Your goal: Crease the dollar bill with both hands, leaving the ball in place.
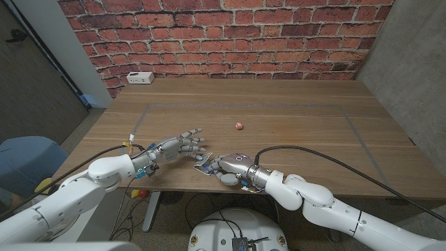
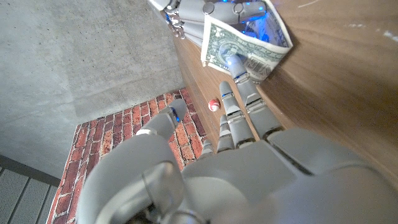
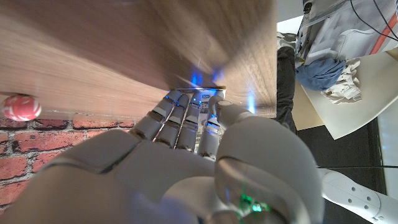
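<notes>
Dollar bill (image 2: 245, 45) half hidden, gripped by right hand (image 1: 226, 167), left hand (image 1: 178, 147) fingertips touching it, spread.

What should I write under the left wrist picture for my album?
Left robot hand reaches toward a dollar bill held by the right robot hand, ball beyond.

Both arms reach in from the near corners and meet close to the front edge of the surface. The left hand (image 1: 175, 147) stretches toward the right one with its fingers (image 2: 239, 106) extended and slightly spread, one tip touching the dollar bill (image 2: 244, 46). The right hand (image 1: 224, 167) lies low over the surface, its fingers (image 3: 179, 118) curled around the bill, holding it.
</notes>
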`<state>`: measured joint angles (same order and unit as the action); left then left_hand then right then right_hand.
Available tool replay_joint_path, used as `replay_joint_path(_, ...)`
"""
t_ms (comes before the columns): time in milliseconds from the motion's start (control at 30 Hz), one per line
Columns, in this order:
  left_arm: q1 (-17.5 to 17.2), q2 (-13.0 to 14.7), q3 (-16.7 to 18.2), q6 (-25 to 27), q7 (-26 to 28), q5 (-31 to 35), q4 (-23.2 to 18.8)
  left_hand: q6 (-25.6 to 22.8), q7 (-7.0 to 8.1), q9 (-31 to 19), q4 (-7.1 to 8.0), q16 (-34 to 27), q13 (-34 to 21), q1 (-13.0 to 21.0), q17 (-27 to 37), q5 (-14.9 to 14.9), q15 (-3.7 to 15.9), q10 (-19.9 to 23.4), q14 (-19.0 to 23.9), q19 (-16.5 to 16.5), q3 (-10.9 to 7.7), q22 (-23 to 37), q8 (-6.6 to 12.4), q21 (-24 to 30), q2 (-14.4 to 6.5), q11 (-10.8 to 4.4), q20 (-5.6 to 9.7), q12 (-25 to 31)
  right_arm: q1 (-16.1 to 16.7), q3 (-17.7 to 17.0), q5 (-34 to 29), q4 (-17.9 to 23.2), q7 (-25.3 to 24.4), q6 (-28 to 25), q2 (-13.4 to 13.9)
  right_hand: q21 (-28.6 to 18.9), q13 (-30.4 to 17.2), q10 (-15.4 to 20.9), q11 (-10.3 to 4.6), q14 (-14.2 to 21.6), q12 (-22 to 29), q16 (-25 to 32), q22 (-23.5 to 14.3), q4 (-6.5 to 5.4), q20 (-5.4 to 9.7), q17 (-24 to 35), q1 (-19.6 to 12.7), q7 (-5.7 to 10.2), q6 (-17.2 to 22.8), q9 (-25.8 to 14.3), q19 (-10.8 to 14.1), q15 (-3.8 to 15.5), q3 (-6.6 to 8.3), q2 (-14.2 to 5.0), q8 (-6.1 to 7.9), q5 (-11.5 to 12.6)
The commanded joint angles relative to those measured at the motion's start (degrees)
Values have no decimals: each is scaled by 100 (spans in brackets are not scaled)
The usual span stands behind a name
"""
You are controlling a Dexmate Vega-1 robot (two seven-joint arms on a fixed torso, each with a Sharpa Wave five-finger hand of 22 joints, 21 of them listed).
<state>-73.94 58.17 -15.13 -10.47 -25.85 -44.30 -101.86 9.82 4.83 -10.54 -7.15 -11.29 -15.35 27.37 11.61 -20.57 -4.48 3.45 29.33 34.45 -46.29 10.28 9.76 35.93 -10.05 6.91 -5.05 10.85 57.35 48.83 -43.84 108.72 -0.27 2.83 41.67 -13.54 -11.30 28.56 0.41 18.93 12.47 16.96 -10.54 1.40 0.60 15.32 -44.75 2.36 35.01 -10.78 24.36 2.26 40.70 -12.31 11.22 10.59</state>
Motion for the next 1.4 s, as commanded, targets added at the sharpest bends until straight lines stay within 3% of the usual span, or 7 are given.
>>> replay_joint_path(33, 247, 290, -194, 272, -176, 29, -223, 1535, 37, -18, 85, 53, -41, -10, 29, -31, -8, -180, -175, -82, 26, 34, -4, -34, -47, 39, -23, 25, -8, -28, 17, 3, -1, -71, 15, -34, -23, 33, -5, 61, -13, 42, -15, 11, -23, 23, -38, -2, 24, -18, 52, 309, -27, 27, -20, -5)
replay_joint_path(500, 68, 964, -114, 762, 932, 856, -868, 1844, -33, 0, 346, 110, -14, -316, 29, 51, -452, -758, -940, -570, 321, 30, 60, -241, -1, 228, -367, 17, 183, -282, 10, 302, -212, -344, 206, -55, -18, 72, 87, 99, -10, 40, -8, 127, -116, -19, -33, -57, 72, -14, 115, 221, -209, 249, -19, -48)
replay_joint_path(900, -49, 994, -116, 847, 1257, 873, -960, 2236, 105, 12, 690, 155, 76, -833, -66, 330, -783, -1953, -2386, -1948, 661, 36, 62, -916, -9, 208, -703, -23, 500, -569, 18, 675, -639, -136, 561, -117, -3, 369, 219, 536, 72, 75, 5, 238, -243, -165, 81, -169, 332, 2, 335, 155, -335, 307, 36, -63)
replay_joint_path(1067, 116, 782, -261, 575, 1168, 1036, -856, 2264, 149, 14, 679, 130, 103, -844, -103, 390, -503, -1987, -2733, -2208, 697, 42, 91, -1066, -45, 121, -580, 88, 536, -590, 116, 649, -531, -57, 576, -133, 1, 422, 239, 623, 78, 49, 6, 265, -260, -220, 124, -174, 387, 8, 393, 153, -332, 350, 36, -63)
replay_joint_path(1267, 344, 557, -417, 258, 918, 1130, -651, 870, 324, 20, 451, 6, 117, -645, -175, 413, 128, -74, -2476, -2343, 596, 53, 398, -1220, -48, -668, -159, 783, 466, -504, 172, 473, -403, 133, 512, -135, 4, 487, 200, 688, 89, 38, 6, 265, -270, -247, 163, -151, 475, 11, 413, 193, -330, 343, 53, -63)
replay_joint_path(1333, 442, 642, -470, 344, 868, 1293, -739, -643, -142, -19, 230, 7, 250, -456, -186, 304, 165, 424, -2237, -2198, 514, 65, 751, -1205, -34, -929, -78, 795, 450, -496, 193, 423, -398, 174, 488, -136, 5, 505, 203, 716, 91, 42, 6, 273, -271, -251, 168, -163, 497, 12, 422, 202, -334, 338, 55, -64)
replay_joint_path(1400, 505, 792, -498, 503, 927, 1542, -910, -1445, -291, -42, 86, 26, 321, -361, -178, 222, 63, 615, -2202, -2367, 509, 78, 931, -1280, 18, -948, -6, 772, 447, -503, 189, 393, -428, 191, 472, -136, 6, 509, 196, 731, 89, 43, 6, 278, -267, -255, 168, -157, 503, 13, 424, 199, -331, 330, 53, -63)
